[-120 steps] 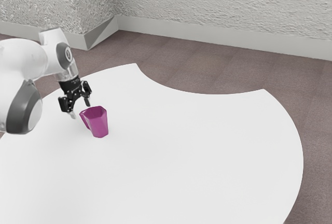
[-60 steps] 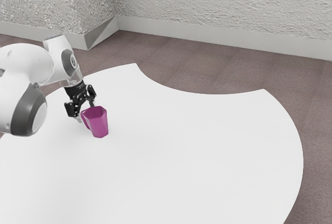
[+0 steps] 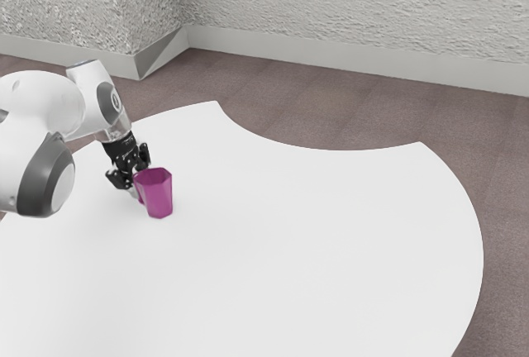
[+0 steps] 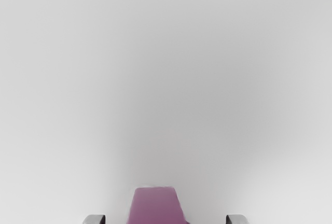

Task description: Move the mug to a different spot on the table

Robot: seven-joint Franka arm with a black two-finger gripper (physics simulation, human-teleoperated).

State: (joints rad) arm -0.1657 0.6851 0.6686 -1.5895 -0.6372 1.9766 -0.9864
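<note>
The pink mug (image 3: 157, 193) stood on the white desk (image 3: 331, 241), toward the exterior view's left. The gripper (image 3: 131, 177) sat low against it with its fingers spread wide, not pinching yet. The grab looked like the step in hand, so next it probably had to squeeze the mug, then lift.

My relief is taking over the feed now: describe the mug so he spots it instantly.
Find the large white table, then its side at the exterior view's left. The mug stands upright there beside the black gripper; it alone is magenta, with faceted sides.

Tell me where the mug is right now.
The mug stands upright on the white table, at the exterior view's left, with the open gripper just left of it in that view.
</note>
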